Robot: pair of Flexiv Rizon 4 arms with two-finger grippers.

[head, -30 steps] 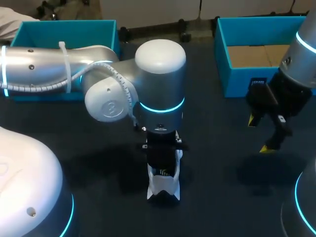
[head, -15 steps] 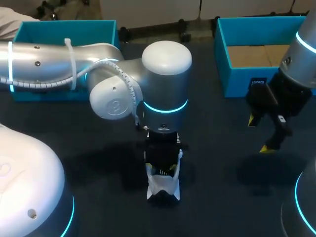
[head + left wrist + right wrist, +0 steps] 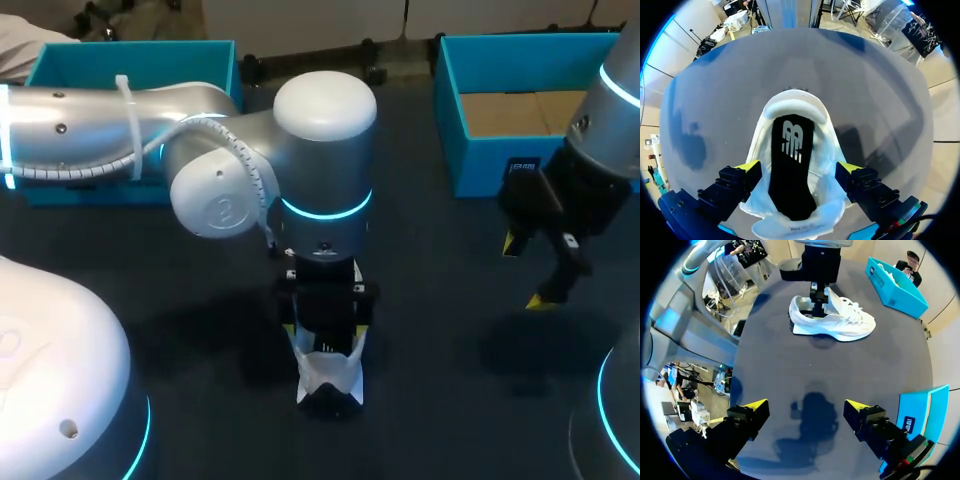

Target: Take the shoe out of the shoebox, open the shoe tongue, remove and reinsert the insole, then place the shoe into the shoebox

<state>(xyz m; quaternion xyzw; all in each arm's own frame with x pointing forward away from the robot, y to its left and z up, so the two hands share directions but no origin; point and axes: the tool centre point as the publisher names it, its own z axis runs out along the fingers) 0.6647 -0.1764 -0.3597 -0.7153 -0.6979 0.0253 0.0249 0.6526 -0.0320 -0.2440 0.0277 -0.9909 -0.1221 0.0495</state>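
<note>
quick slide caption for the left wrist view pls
Left gripper straddling a white low-top sneaker with a black insole on the dark grey table.

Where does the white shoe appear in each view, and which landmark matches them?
Head view: shoe at the table's lower middle, mostly hidden beneath the left gripper.
Left wrist view: directly under that gripper, black insole showing.
Right wrist view: far ahead of the right gripper, across the table.
Shared landmark: the left gripper over the shoe.
</note>
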